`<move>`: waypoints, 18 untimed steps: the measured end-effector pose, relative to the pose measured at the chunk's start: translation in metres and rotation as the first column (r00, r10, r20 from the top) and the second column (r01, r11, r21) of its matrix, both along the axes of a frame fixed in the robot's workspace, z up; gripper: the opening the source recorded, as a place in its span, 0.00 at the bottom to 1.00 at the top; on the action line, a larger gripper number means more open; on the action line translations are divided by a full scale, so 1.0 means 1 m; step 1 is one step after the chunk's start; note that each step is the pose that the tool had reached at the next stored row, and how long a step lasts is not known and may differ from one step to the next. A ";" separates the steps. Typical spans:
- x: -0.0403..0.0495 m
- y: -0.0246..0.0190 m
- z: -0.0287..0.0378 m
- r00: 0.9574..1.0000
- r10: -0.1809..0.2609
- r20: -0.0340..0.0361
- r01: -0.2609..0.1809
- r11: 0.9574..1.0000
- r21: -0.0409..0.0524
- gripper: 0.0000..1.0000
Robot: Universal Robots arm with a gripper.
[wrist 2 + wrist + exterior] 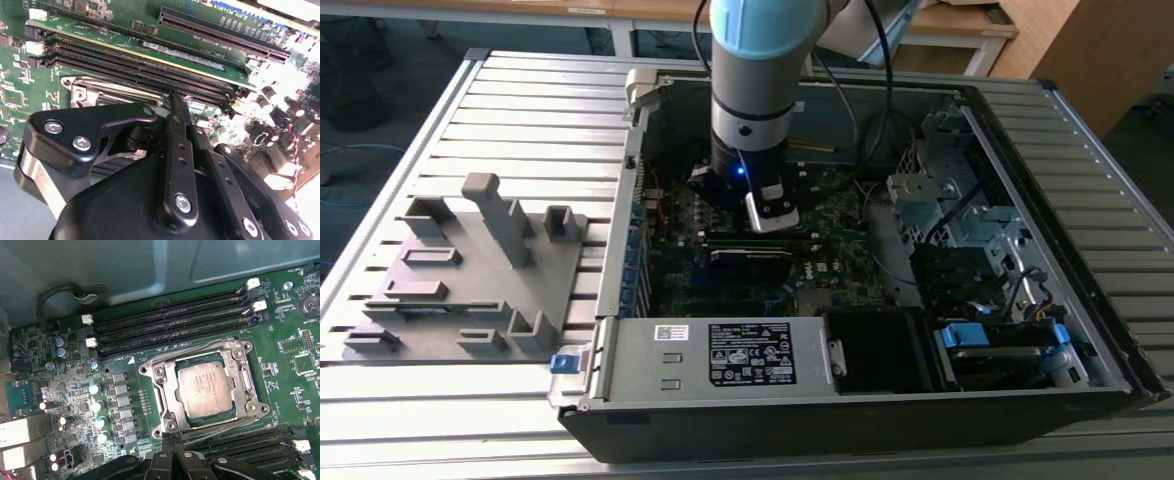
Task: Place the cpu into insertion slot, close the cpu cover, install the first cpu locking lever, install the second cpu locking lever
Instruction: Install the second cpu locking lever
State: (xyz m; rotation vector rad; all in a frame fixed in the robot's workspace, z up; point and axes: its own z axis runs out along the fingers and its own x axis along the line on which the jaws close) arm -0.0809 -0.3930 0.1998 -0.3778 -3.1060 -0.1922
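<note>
The cpu (207, 389), a dull silver square, lies flat in the insertion slot (159, 371) on the green motherboard. The cpu cover (166, 392), a silver frame plate, lies down around it. One thin wire locking lever (246, 385) runs along one side of the socket and another (225, 424) along the opposite side; whether they are latched I cannot tell. My gripper (172, 438) is shut, its black tips together right at the socket's corner beside the second lever. In the second wrist view the gripper (174, 99) points at the cover's edge (87, 90). In the exterior view the gripper (771, 215) is low inside the computer case.
Long black memory slots (175, 327) flank the socket on two sides, and more slots (240, 445) lie close to my fingers. Capacitors (95, 390) stand nearby. Case walls (640, 200), a power supply (720, 355) and a drive cage (947, 200) hem the board. A grey fixture (467, 270) sits at the exterior view's left.
</note>
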 end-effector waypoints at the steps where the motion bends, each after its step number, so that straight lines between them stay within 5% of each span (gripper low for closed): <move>1: 0.0000 -0.0001 0.0000 1.000 0.000 0.000 0.000 1.000 0.004 0.10; 8: 0.0000 -0.0010 -0.0010 1.000 0.000 -0.002 0.000 1.000 0.025 0.10; 11: 0.0000 -0.0016 -0.0014 1.000 0.000 -0.006 0.000 0.999 0.044 0.10; 18: 0.0000 -0.0026 -0.0025 1.000 0.000 -0.006 0.000 0.999 0.049 0.10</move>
